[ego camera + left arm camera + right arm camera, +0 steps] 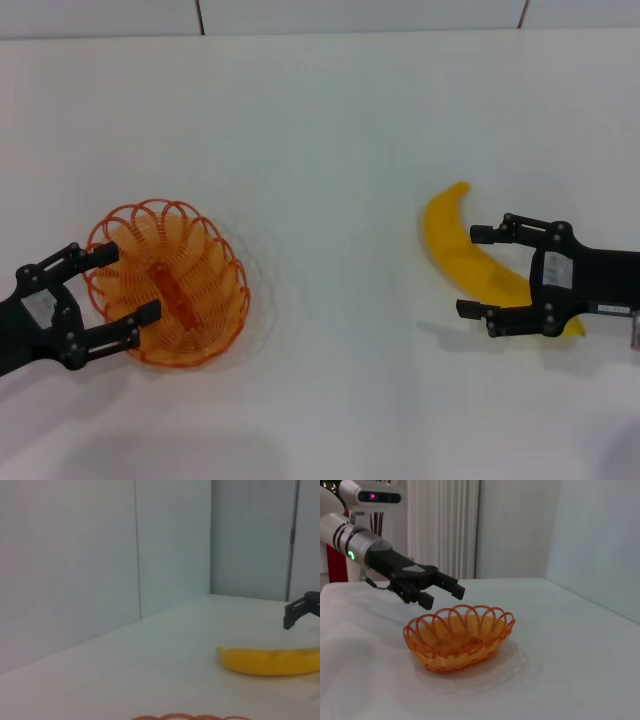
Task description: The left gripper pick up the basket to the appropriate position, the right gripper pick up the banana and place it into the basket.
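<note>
The orange wire basket (165, 285) sits on the white table at the left. My left gripper (122, 285) is open, its fingers spread over the basket's left rim. In the right wrist view the left gripper (439, 592) hovers just above the rim of the basket (460, 635), not touching it. The yellow banana (458, 245) lies on the table at the right. My right gripper (478, 272) is open, its fingers straddling the banana's middle. In the left wrist view one of its fingers (299, 612) shows a little above the banana (270, 661).
The white table (330, 150) stretches between basket and banana, with a wall along its far edge. A sliver of the basket's rim (192, 717) shows at the edge of the left wrist view.
</note>
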Available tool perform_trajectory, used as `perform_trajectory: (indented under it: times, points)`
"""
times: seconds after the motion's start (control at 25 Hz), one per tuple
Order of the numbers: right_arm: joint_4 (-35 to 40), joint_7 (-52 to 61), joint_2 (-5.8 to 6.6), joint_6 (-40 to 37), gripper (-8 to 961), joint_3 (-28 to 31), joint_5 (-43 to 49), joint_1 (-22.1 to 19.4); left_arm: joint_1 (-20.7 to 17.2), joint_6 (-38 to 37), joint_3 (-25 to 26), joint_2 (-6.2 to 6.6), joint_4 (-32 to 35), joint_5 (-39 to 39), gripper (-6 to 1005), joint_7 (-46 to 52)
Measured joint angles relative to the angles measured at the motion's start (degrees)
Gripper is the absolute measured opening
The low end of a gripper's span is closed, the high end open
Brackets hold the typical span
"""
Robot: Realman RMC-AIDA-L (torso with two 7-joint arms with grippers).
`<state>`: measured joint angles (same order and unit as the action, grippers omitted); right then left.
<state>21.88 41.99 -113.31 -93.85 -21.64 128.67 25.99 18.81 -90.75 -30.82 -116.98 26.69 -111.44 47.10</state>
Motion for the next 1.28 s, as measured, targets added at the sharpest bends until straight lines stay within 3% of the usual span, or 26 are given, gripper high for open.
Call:
perform_trajectory:
  times: [0.56,0.72,0.88,1.04,1.16,1.28]
  points:
    - [0.00,2.36,-0.31,0.91,904,-0.09,-0.53,0.46,0.10,-0.73,0.09,0.04,-0.87,-0.17,890,-2.06]
    - [0.01,2.34,-0.33,0.95,904,0.02,-0.53,0.46,0.50,-0.90,1.32,0.30,0.40,0.80,890,1.72]
    - [0.00,2.33,-0.33,0.96,903,0.11,-0.53,0.82,1.72,-0.35,1.70,0.62,8.30,0.53,891,15.10]
    - [0.01,2.31,-0.38,0.96,903,-0.05,-0.54,1.40,4.01,0.57,1.70,1.25,20.41,-3.77,891,33.17]
    - [0.01,2.30,-0.47,0.96,903,-0.05,-0.54,1.54,7.72,0.44,1.13,2.34,26.88,-11.39,891,40.77]
    - [0.01,2.34,-0.51,0.96,903,-0.04,-0.53,1.64,12.48,-0.65,-0.50,2.57,30.76,-20.72,891,40.83]
